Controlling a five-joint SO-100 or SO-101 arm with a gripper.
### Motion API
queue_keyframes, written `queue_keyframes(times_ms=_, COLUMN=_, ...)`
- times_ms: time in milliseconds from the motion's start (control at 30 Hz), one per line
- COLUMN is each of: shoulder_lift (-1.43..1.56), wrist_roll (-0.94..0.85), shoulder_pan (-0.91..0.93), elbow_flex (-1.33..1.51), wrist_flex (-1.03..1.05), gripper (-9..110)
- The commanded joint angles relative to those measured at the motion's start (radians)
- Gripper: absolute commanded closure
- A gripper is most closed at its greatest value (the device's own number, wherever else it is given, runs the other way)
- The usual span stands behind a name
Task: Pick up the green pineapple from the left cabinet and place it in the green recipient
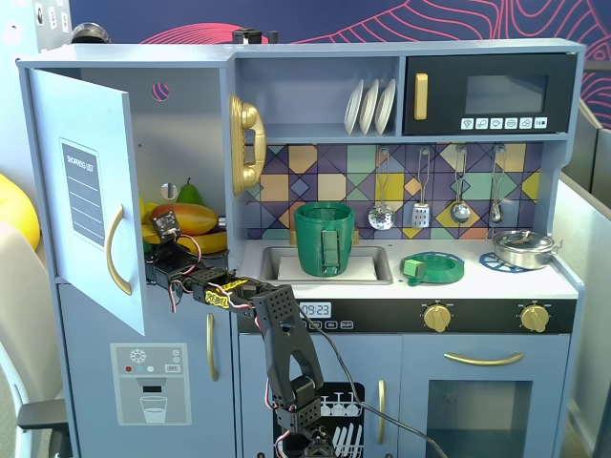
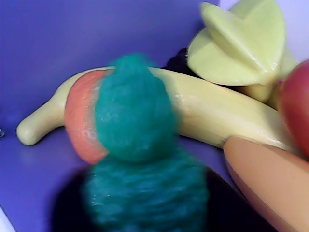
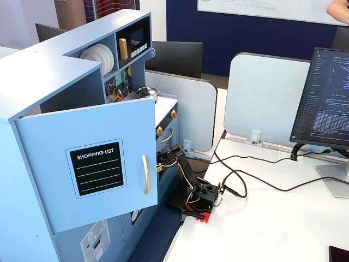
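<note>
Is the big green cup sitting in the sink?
Yes, in a fixed view the green cup stands upright in the sink, beside the flat green dish on the counter.

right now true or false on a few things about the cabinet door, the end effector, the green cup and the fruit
1. The left cabinet door is open. True.
2. The end effector is over the sink. False: it reaches into the left cabinet, next to the fruit.
3. The green recipient stands in the sink. True.
4. The green pineapple is already inside the green recipient. False: the wrist view shows it close up in front of a yellow banana, inside the cabinet.
5. The flat green dish sits on the counter to the right of the sink in a fixed view. True.
</note>
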Motion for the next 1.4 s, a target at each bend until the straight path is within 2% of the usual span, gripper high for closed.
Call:
queue_keyframes(times_ms=0, shoulder_lift=0.017, wrist_roll=-0.017, shoulder_pan=-0.012, elbow_flex=-0.058, wrist_flex=-0.011, gripper=102)
queue_keyframes(times_ms=233, shoulder_lift=0.158, wrist_roll=-0.063, shoulder_pan=-0.009, elbow_flex=0.049, wrist_flex=-0.061, gripper=102)
queue_keyframes(times_ms=567, shoulder_lift=0.747, wrist_roll=-0.104, shoulder_pan=-0.006, elbow_flex=0.517, wrist_flex=-0.046, gripper=102)
queue_keyframes(times_ms=867, shoulder_lift=1.181, wrist_roll=-0.107, shoulder_pan=0.057, elbow_flex=0.81, wrist_flex=0.012, gripper=102)
queue_keyframes(times_ms=1100, shoulder_lift=1.384, wrist_roll=-0.087, shoulder_pan=0.199, elbow_flex=0.856, wrist_flex=0.17, gripper=102)
queue_keyframes(times_ms=1367, shoulder_lift=1.394, wrist_roll=-0.014, shoulder_pan=0.428, elbow_flex=0.793, wrist_flex=0.204, gripper=102)
